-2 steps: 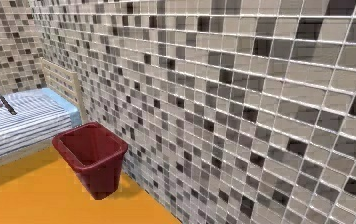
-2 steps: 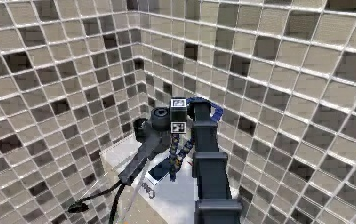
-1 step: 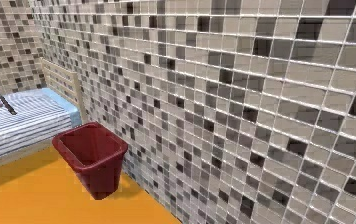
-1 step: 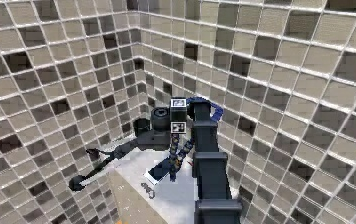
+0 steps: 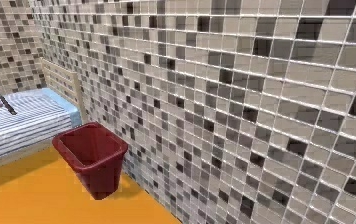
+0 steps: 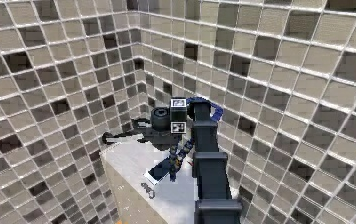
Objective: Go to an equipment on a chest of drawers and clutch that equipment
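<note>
Hanging near a white top (image 6: 129, 172), the hand (image 6: 114, 138): I cannot tell whether it holds anything.

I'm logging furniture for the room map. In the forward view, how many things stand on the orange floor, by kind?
Bin: 1
Bed: 1
Total: 2

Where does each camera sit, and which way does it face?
Forward view: on the robot, facing ahead and somewhat down at a red bin, a bed and a tiled wall.
Arm side view: on the body, facing sideways at a white top; the arm and claw show.
Shared: walls with the same tile pattern.
</note>
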{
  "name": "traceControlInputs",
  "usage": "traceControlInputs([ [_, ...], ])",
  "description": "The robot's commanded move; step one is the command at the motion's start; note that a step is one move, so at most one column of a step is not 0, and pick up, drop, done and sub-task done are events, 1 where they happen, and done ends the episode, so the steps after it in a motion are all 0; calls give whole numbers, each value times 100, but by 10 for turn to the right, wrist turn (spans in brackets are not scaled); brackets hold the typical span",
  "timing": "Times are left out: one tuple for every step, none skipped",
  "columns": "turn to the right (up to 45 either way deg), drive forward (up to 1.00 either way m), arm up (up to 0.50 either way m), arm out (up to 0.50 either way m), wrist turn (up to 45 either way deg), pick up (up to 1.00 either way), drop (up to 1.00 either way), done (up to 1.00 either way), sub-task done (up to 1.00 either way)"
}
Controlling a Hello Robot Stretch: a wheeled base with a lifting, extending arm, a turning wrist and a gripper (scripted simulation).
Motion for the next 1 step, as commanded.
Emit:
traceControlInputs([
  [0,0,0,0,240,0,0,0,0],
])
